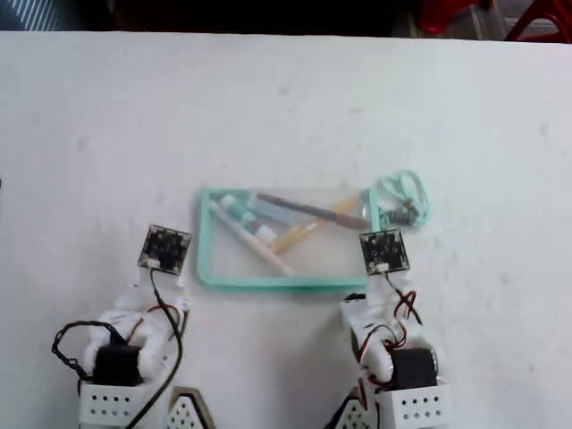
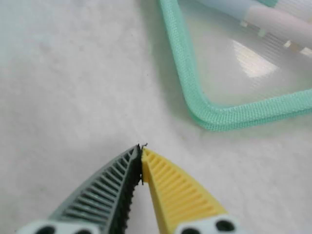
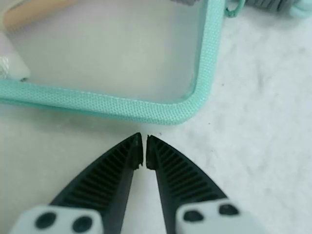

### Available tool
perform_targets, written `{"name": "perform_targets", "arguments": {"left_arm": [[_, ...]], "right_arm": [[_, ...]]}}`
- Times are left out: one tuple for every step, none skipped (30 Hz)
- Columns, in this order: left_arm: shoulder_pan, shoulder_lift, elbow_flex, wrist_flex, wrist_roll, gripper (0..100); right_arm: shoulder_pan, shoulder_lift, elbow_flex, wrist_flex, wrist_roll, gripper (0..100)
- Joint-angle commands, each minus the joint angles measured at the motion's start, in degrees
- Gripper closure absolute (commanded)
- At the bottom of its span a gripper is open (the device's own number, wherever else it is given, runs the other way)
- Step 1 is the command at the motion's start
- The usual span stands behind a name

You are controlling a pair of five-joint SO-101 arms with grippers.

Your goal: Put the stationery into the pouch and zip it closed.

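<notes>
A clear pouch with a mint-green border (image 1: 207, 268) lies flat at the middle of the table, with pens and pencils (image 1: 268, 223) inside it. Its green cord loop and pull (image 1: 402, 201) trail off the right end. My left gripper (image 2: 142, 148) is shut and empty, just off the pouch's near left corner (image 2: 204, 114). My right gripper (image 3: 145, 139) is shut and empty too, close to the near right corner (image 3: 187, 109). Both arms sit at the table's near edge, the left arm (image 1: 165, 250) and right arm (image 1: 384, 252).
The white table (image 1: 286, 107) stretches bare behind the pouch and to both sides. Dark floor and red chair legs (image 1: 465, 13) show beyond the far edge.
</notes>
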Motion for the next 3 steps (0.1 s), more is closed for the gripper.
{"name": "perform_targets", "arguments": {"left_arm": [[-0.2, -0.4, -0.1, 0.4, 0.6, 98], [-0.2, -0.4, -0.1, 0.4, 0.6, 98], [-0.2, -0.4, -0.1, 0.4, 0.6, 98]], "right_arm": [[0.4, -0.4, 0.4, 0.3, 0.0, 98.1], [0.4, -0.4, 0.4, 0.3, 0.0, 98.1], [0.4, -0.4, 0.4, 0.3, 0.0, 98.1]]}}
